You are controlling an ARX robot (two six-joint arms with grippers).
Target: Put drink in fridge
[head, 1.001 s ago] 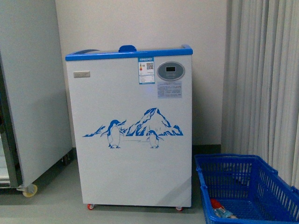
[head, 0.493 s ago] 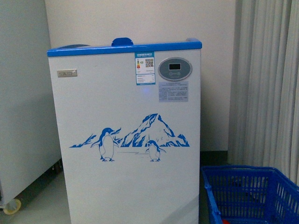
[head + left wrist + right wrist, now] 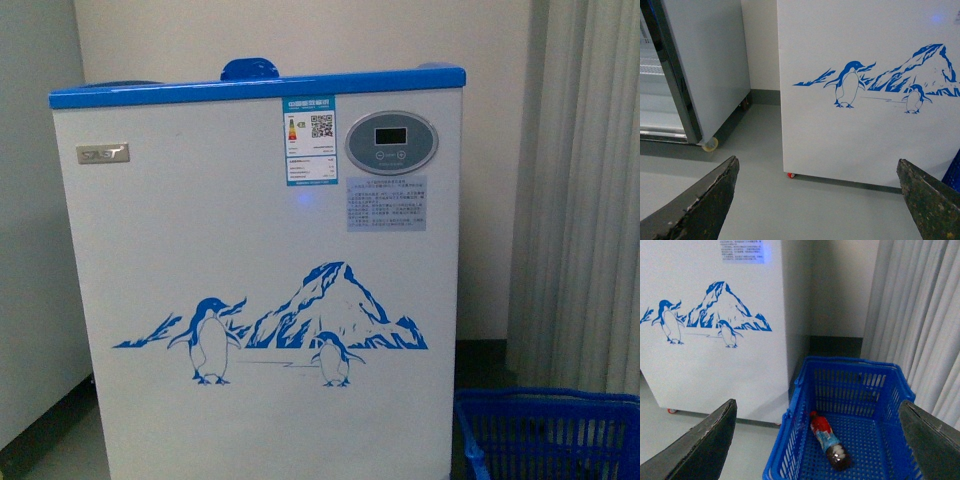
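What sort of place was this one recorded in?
Probably an indoor mock-up of a shop: a penguin-print chest fridge, a blue shopping basket holding a bottled drink, and a tall grey cabinet on castors.

A shop-like room, with chest fridge (image 3: 260, 270), blue shopping basket (image 3: 855, 362) and curtain (image 3: 590, 200).

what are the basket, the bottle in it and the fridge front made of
Basket: likely moulded plastic, matte blue, going by its perforated lattice walls.
Bottle: probably clear plastic, with dark drink showing through, a red cap and label.
Fridge front: smooth white panel, likely painted metal, though plastic cannot be ruled out.
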